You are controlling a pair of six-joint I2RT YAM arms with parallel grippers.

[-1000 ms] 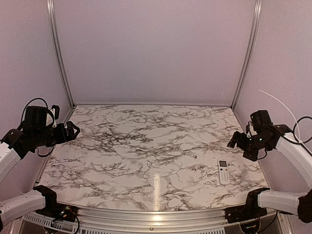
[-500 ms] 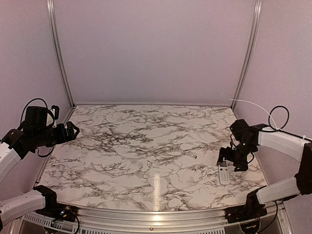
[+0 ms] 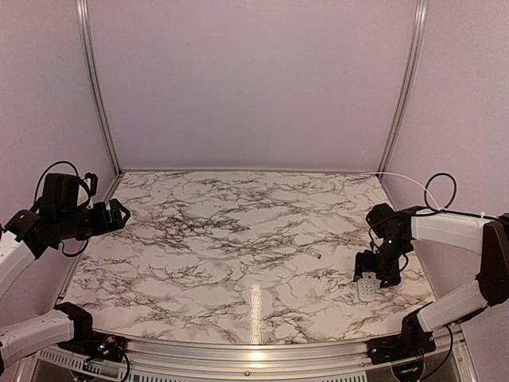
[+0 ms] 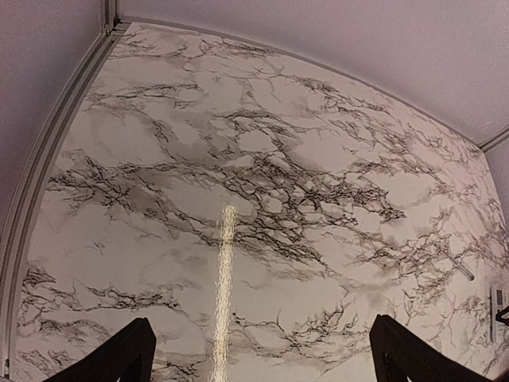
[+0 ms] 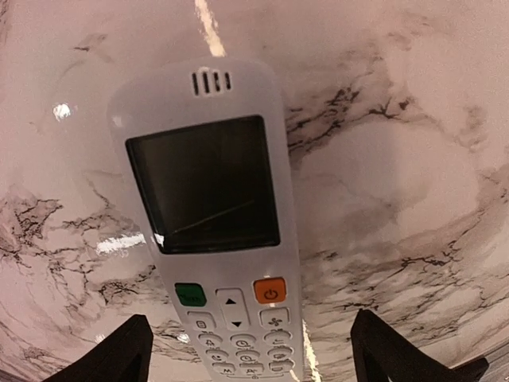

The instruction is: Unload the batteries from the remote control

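The white remote control (image 5: 215,215) lies face up on the marble table, its dark screen and buttons showing; its lower end shows in the top view (image 3: 366,289). My right gripper (image 3: 374,270) is open and hangs just above it, its fingers (image 5: 119,354) straddling the button end without touching in the right wrist view (image 5: 250,358). The batteries are hidden; the remote's back is against the table. My left gripper (image 3: 119,213) is open and empty, raised at the far left (image 4: 258,354). The remote shows at the right edge of the left wrist view (image 4: 496,312).
A thin pale stick (image 3: 316,255) lies on the table to the left of the remote and also shows in the left wrist view (image 4: 461,269). The metal table rim (image 3: 254,350) runs along the front. Walls close in the back and sides.
My right arm has swung in from the right wall and come down over the remote, with the jaws open. The left arm has not moved.
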